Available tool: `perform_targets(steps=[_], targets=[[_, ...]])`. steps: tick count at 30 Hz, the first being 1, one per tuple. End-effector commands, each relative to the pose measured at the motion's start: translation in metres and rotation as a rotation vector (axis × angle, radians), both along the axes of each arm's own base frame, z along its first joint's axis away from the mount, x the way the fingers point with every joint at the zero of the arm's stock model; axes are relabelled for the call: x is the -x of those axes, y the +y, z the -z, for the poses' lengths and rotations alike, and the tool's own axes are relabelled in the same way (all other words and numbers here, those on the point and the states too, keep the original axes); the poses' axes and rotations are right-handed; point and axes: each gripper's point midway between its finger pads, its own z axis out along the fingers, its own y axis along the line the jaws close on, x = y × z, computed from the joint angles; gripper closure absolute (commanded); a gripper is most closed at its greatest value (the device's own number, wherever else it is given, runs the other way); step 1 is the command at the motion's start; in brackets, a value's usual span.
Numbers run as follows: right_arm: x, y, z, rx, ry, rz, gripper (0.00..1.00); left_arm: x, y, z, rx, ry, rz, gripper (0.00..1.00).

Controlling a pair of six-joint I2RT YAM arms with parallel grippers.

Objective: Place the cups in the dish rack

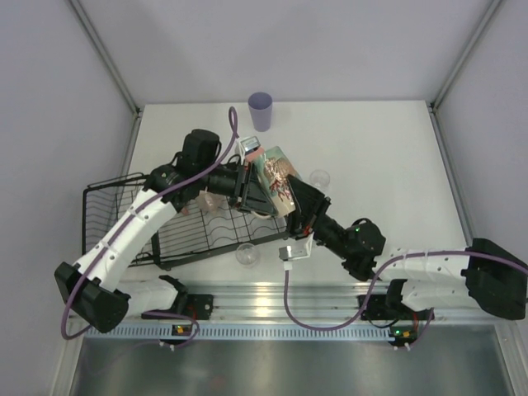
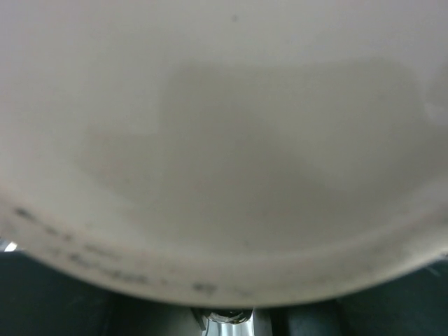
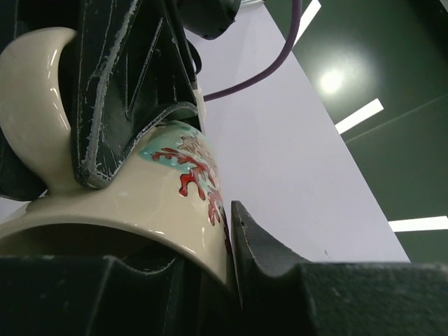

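mug (image 1: 276, 175): cream, printed, tilted above rack (image 1: 103, 223) right end
cup (image 1: 261, 110): lavender, upright, beyond rack
glass (image 1: 318, 177): right of rack
near glass (image 1: 247, 254): before rack

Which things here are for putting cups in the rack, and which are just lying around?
For the job: dish rack, cream mug, lavender cup, clear glass beside the mug, clear glass in front of the rack.
Just there: purple cable, metal rail.

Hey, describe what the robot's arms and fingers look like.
The left arm and right arm both have white tubular links joined by bulky black joints. A purple cable trails along each. The fingers are black and wedge-shaped, one scuffed pale.
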Motion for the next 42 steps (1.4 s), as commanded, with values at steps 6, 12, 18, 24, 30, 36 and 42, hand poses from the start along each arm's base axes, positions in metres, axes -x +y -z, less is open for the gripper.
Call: perform_targets(steps=[6, 12, 18, 24, 30, 36, 42], targets=[[0.009, -0.022, -0.031, -0.201, -0.047, -0.027, 0.45, -0.029, 0.002, -0.027, 0.001, -0.219, -0.178, 1.00], [-0.007, -0.028, -0.010, -0.208, 0.009, 0.021, 0.21, -0.029, 0.009, -0.033, 0.001, -0.267, -0.228, 1.00], [-0.014, -0.037, 0.006, -0.266, 0.047, 0.037, 0.13, -0.032, 0.012, -0.045, 0.021, -0.301, -0.273, 1.00], [-0.023, -0.048, -0.010, -0.366, 0.146, 0.039, 0.08, -0.050, 0.029, -0.036, -0.081, -0.408, -0.392, 1.00], [-0.031, -0.040, -0.008, -0.381, 0.377, -0.081, 0.10, -0.062, 0.049, -0.017, -0.199, -0.520, -0.458, 1.00], [-0.029, -0.052, -0.021, -0.503, 0.450, -0.143, 0.10, -0.072, 0.067, -0.023, -0.233, -0.605, -0.557, 1.00], [-0.034, -0.052, -0.045, -0.606, 0.667, -0.222, 0.10, -0.085, 0.090, -0.007, -0.341, -0.673, -0.655, 1.00]])
